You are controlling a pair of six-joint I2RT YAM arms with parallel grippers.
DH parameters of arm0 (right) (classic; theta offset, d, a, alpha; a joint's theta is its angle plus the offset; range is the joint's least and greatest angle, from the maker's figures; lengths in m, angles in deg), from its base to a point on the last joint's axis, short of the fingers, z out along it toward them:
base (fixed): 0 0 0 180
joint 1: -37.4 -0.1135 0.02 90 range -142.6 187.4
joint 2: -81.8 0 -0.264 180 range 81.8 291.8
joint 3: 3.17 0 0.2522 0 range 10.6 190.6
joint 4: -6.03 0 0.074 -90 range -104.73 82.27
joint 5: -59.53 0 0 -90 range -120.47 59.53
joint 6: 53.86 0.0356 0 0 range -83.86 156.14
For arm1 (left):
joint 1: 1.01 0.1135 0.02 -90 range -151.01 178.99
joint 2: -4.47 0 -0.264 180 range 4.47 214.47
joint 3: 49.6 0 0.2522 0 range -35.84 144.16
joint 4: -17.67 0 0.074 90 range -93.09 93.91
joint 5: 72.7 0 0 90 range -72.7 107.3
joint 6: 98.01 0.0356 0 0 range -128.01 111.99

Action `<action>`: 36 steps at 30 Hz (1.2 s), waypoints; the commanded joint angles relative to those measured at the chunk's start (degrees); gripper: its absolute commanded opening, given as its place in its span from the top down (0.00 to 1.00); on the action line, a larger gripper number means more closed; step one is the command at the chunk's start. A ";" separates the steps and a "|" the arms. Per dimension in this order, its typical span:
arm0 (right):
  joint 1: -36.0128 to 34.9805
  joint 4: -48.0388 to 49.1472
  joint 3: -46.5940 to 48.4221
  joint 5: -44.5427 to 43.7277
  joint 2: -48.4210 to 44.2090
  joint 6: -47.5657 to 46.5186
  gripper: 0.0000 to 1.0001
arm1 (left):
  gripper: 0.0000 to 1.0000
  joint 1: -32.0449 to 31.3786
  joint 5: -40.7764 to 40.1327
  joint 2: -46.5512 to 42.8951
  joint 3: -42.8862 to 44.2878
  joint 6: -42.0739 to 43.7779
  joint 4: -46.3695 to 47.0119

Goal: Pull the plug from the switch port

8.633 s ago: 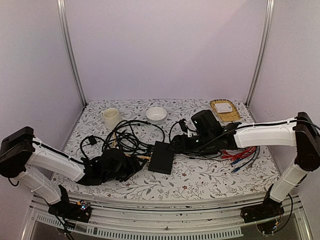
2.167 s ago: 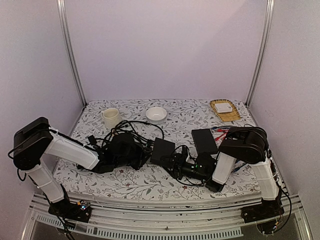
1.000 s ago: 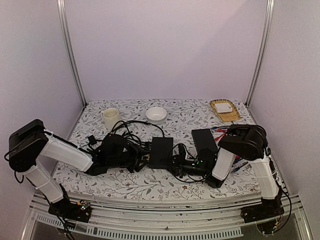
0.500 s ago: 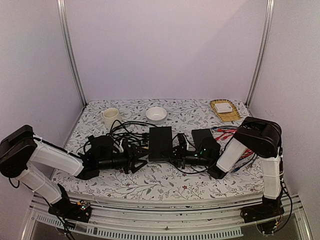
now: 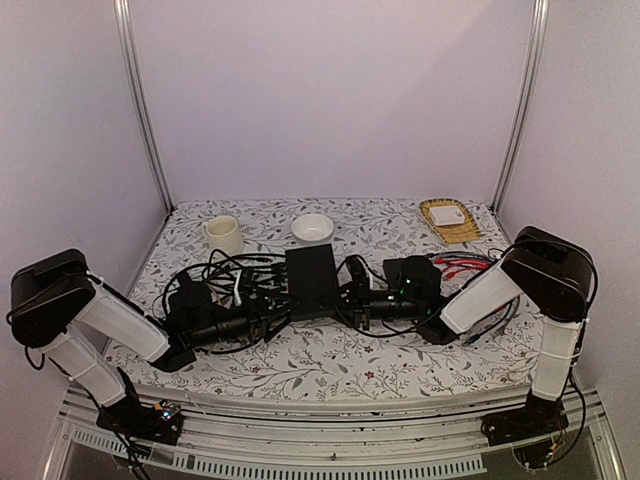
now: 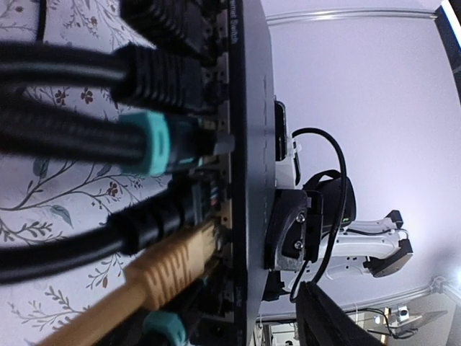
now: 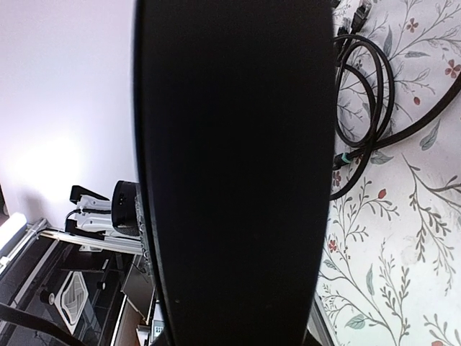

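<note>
Table (image 5: 400, 365): floral cloth, with the work at its centre.
Switch (image 5: 312, 280): mid-table, its port edge turned to 9 o'clock and several leads plugged in.
Cable tangle (image 5: 215, 275): at 9 to 10 o'clock of the switch, feeding those ports.
Right gripper (image 5: 347, 297): on the switch's 3 o'clock edge, jaws narrow and clamped on the box, apparently to brace it.
Left gripper (image 5: 268, 312): at 8 o'clock of the switch, close to the ports. Its jaws are part open, and nothing is seen held.
Plugs: black plug (image 6: 162, 79), teal plug (image 6: 169, 144) and orange plug (image 6: 176, 259) sit packed side by side.
Risk: because the plugs are crowded, the fingers could pinch the wrong one, or two at once. A latched plug pulled hard could drag the switch out of the brace. Loose leads could snag the fingers.
</note>
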 commanded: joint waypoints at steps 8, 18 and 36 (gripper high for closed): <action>-1.16 -3.23 5.55 4.10 -7.01 -2.29 0.84 | 0.41 1.42 3.05 8.31 2.51 1.63 24.28; -0.32 -5.86 7.30 5.25 -7.68 -2.82 0.84 | 0.61 1.45 0.00 11.49 1.84 -0.12 31.29; 1.11 -18.35 7.77 1.56 -12.29 -10.69 0.58 | 0.93 -2.49 -14.25 8.43 5.20 -4.81 24.55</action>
